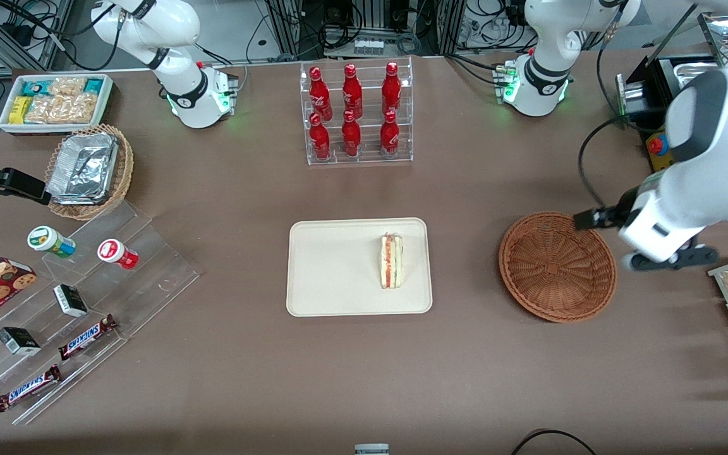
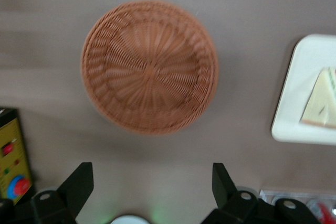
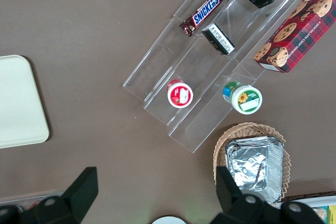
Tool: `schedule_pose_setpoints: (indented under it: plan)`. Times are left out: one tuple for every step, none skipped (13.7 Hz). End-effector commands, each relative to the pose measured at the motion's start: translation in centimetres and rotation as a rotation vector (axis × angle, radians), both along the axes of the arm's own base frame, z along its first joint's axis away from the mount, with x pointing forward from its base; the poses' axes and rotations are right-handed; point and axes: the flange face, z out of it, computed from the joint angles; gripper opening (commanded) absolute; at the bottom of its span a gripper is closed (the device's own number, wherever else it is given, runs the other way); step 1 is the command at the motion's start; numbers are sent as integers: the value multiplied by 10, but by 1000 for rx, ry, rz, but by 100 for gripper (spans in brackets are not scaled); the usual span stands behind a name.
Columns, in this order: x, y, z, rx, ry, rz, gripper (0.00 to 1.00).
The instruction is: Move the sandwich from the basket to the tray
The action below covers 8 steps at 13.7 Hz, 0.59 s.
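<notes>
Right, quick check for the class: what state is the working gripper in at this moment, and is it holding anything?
Gripper: open and holding nothing, raised above the table beside the basket; the sandwich lies on the tray.

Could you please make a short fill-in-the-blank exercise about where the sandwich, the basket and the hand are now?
1. The sandwich lies on the ____.
2. The round woven basket holds ____ items.
3. The fingers of the hand are ____, gripping nothing.
4. The sandwich rests at the end of the tray nearer to the ____.

Missing words: tray; no; open; basket
</notes>
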Motion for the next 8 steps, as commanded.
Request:
schedule_pose_setpoints:
  plan:
    - [-27, 27, 37, -34, -1, -54, 100]
    - [-34, 30, 46, -38, 4, -89, 100]
    - [-39, 37, 53, -34, 2, -94, 100]
    - [-42, 40, 57, -30, -3, -86, 100]
    - [-43, 42, 61, -26, -9, -84, 100]
    - [-45, 42, 63, -22, -12, -83, 100]
    - [-45, 44, 63, -16, -13, -80, 100]
    - [-45, 45, 64, -5, -16, -79, 100]
